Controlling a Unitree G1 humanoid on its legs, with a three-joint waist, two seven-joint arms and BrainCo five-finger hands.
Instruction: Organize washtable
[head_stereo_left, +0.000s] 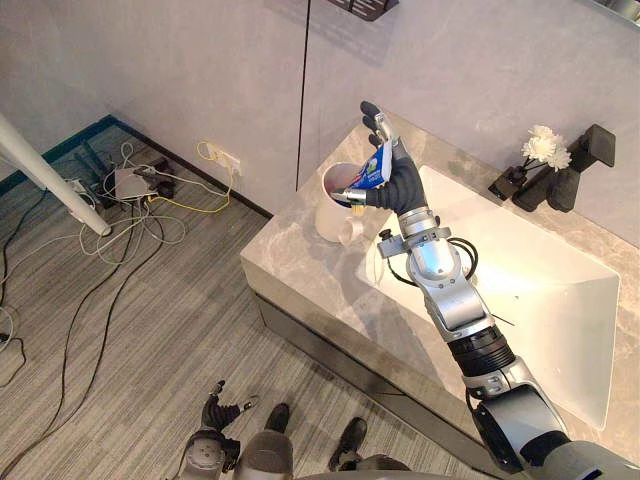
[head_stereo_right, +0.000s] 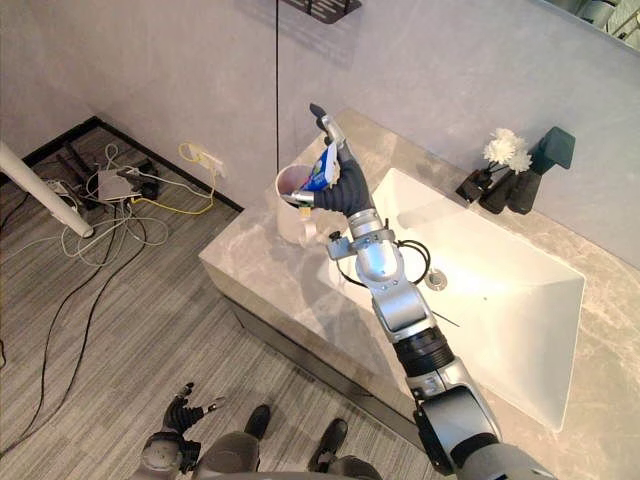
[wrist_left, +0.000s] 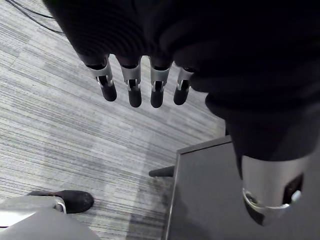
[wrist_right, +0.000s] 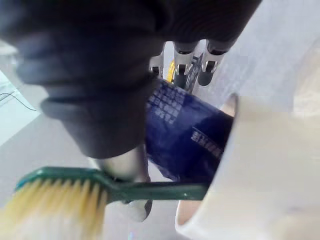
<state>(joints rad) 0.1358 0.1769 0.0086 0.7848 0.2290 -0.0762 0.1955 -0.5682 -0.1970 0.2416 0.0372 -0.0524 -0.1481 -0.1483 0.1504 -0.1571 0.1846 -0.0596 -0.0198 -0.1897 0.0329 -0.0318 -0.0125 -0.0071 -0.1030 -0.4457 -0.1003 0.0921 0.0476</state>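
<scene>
Right robot hand (head_stereo_left: 396, 182) is raised over the back left corner of the grey marble desk (head_stereo_left: 300, 255). Its thumb and fingers are open around a dark blue toothpaste tube (wrist_right: 186, 131).

Tube: long axis steeply tilted. The lower end dips into the mouth of a white cylindrical cup (head_stereo_left: 334, 212) and the upper end rises between the fingers. How deep it sits is unclear.

A green-handled toothbrush with yellowish bristles (wrist_right: 114, 190) runs its handle into the same cup, with the bristled head outside the rim, next to the thumb. The cup stands on the desk just beside the white rectangular sink (head_stereo_left: 545, 300).

Behind the sink are a black angular faucet (head_stereo_left: 568, 172) and a white flower (head_stereo_left: 545, 147).

Left robot hand (wrist_left: 133, 88) hangs low over grey striped carpet floor (head_stereo_left: 120, 330), fingers straight and apart. Loose cables (head_stereo_left: 135, 190) lie by the grey wall.
</scene>
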